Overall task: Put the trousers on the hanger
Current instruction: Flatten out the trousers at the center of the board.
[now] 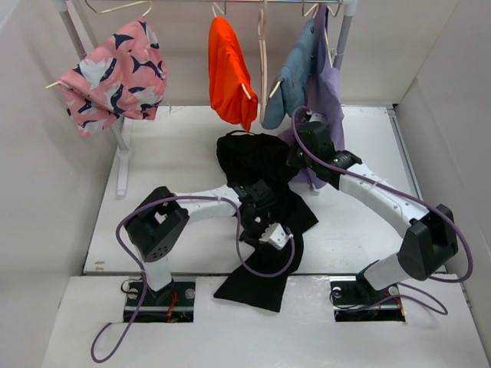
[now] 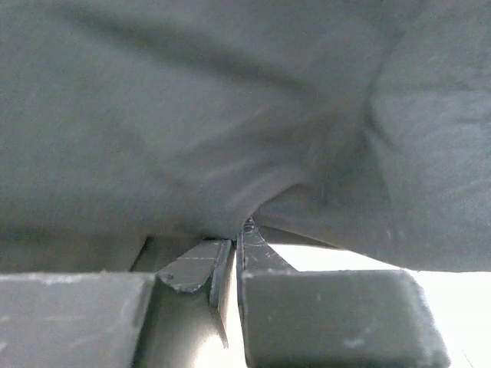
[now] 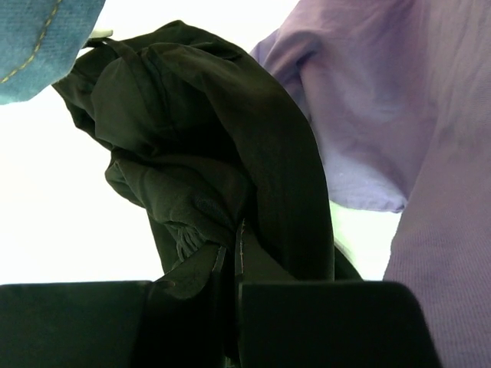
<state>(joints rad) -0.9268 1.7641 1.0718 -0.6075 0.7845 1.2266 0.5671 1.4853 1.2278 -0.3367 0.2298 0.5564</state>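
- Left tool [image 2: 234, 230] is clamped on the middle of the trousers [image 1: 257, 157], probably to steady the cloth.
- Right tool [image 3: 232, 249] is clamped on their far bundle and holds it up near the hanger [image 1: 263, 77].

Pretty plain setup: a white table [image 1: 184, 146] boxed in by plain white walls [image 1: 34, 207] on the left, back and right. A metal clothes rack [image 1: 121, 149] stands along the far side, against the back wall. The light's bright and even, with barely any shadows.
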